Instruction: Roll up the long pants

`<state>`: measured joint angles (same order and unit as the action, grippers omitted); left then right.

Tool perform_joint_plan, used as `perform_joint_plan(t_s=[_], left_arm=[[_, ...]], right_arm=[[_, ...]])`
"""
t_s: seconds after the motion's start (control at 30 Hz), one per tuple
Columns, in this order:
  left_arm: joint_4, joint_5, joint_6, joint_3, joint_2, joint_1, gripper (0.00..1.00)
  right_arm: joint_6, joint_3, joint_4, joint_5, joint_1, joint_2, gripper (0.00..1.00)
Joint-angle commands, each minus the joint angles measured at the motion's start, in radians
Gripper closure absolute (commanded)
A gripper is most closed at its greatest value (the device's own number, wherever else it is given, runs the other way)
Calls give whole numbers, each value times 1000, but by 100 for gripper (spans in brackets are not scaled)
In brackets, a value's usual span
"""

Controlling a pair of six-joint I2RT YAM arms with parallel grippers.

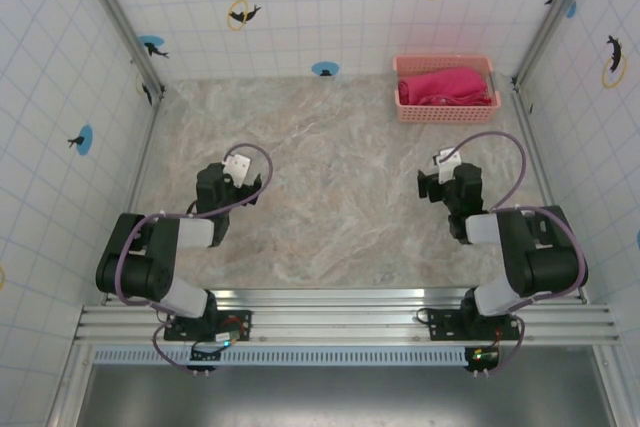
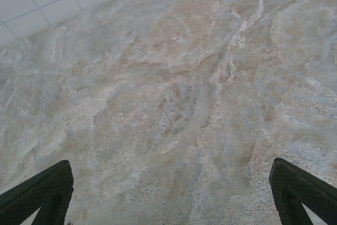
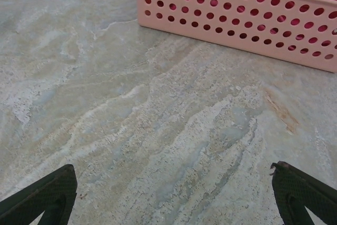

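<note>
Magenta long pants point(image 1: 445, 85) bunched in pink basket point(image 1: 445, 113), legs hidden; both jaws gape.

Marbled table point(image 1: 340, 207), 1 pink basket point(image 1: 450, 113) at far-right corner

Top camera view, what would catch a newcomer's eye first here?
The magenta long pants, bunched in the pink basket at the far right corner of the marbled table, stand out most. Next come the left gripper and right gripper, black fingers wide open above the table.
</note>
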<state>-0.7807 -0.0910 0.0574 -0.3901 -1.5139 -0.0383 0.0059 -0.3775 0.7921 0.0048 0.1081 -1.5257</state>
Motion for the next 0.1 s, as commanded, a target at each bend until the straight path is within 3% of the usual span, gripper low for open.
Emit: perform_joint_plan(t_s=[0.0,0.07], left_arm=[[-28,5,27,-21,-3,7,3],[-31,5,28,-20,0,8,3]], right_arm=[[-3,-32,19,74,3,9,2],[7,-37,6,110,6,10,2]])
